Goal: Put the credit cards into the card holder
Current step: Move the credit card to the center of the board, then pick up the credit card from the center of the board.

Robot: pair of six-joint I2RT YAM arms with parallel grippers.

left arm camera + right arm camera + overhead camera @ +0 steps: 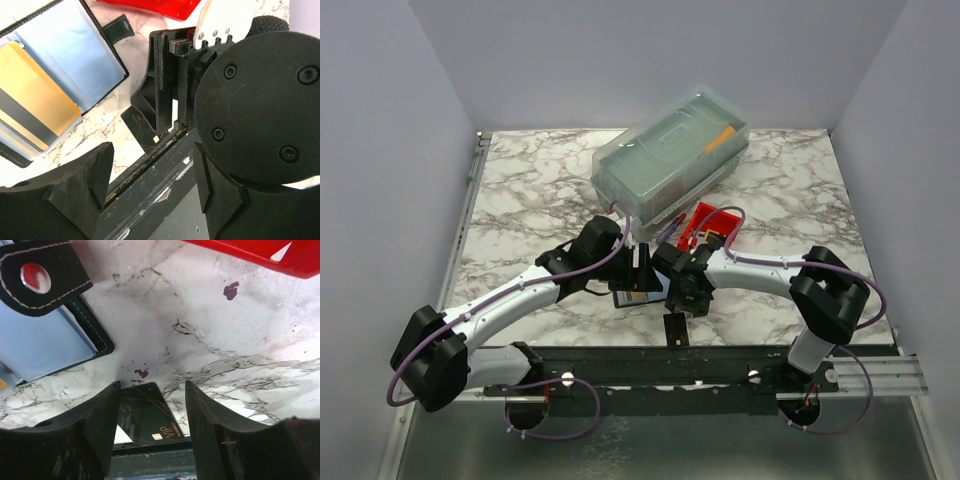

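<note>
The black card holder (638,292) lies open on the marble. In the left wrist view the card holder (60,75) shows a gold card (35,100) in one clear sleeve and a pale blue sleeve beside it. A black card with gold "VIP" print (147,412) lies flat at the table's front edge (677,328). My right gripper (152,390) is open and hovers over this card, one finger on each side. My left gripper (152,165) is open and empty, above the holder. The holder's corner and snap strap (40,275) show in the right wrist view.
A red bin (712,225) stands just behind the grippers; it also shows in the left wrist view (155,7) and the right wrist view (260,255). A large clear lidded box (670,150) sits at the back. A black rail (720,365) runs along the table's front edge.
</note>
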